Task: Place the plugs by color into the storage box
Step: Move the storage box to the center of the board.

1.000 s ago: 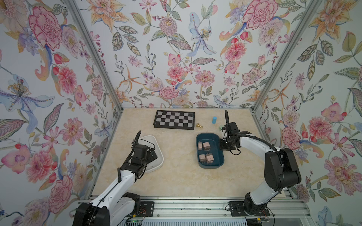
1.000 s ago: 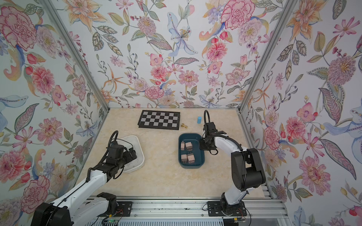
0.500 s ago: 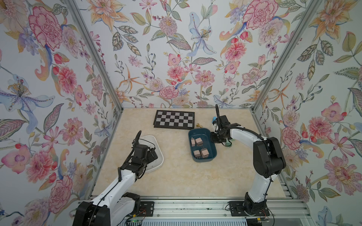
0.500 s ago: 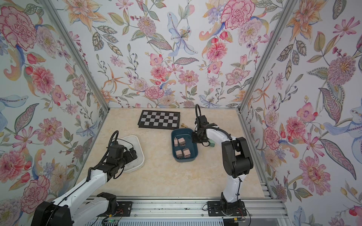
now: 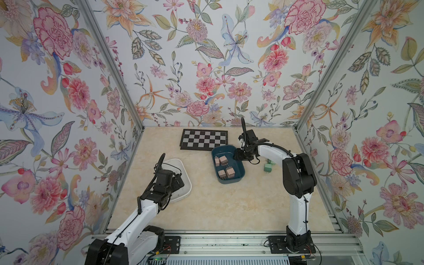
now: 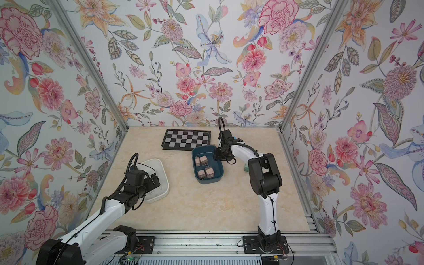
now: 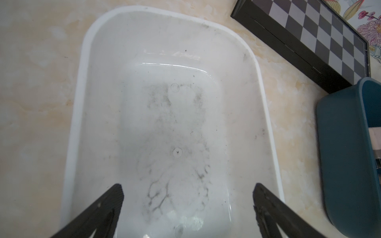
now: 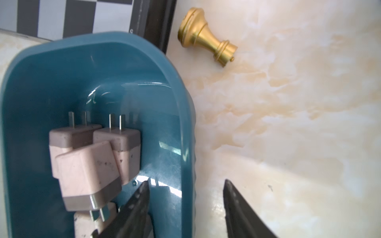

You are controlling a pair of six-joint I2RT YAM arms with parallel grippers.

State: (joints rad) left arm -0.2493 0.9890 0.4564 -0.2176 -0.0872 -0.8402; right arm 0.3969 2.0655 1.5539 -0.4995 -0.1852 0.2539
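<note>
The right gripper [image 8: 186,197] stands open at a middling width, holding nothing. It straddles the right-hand wall of the teal tub [image 5: 230,181]: one finger [image 8: 142,204] is inside the tub and the other is outside over the table [image 5: 229,206], with neither visibly pressing the wall. In both top views this gripper sits just right of centre, at the tub's upper right edge.

Five pink plugs [image 5: 223,160] lie in the teal tub, three toward its upper end and two toward its lower end. The wrist camera shows three of them bunched together, prongs out, with one leaning on its neighbours.

Two green plugs [image 5: 268,168] lie on the bare table right of the teal tub, between it and the right arm's dark elbow, outside any tub. A gold chess piece lies on its side near the tub's far corner, beside the chessboard [image 5: 204,140], whose lower right corner the tub touches or overlaps.

The left gripper [image 7: 187,195] is spread wide and empty above the near end of the white tub [image 5: 187,183], at centre left of the frame. That tub holds only dark smudges.
</note>
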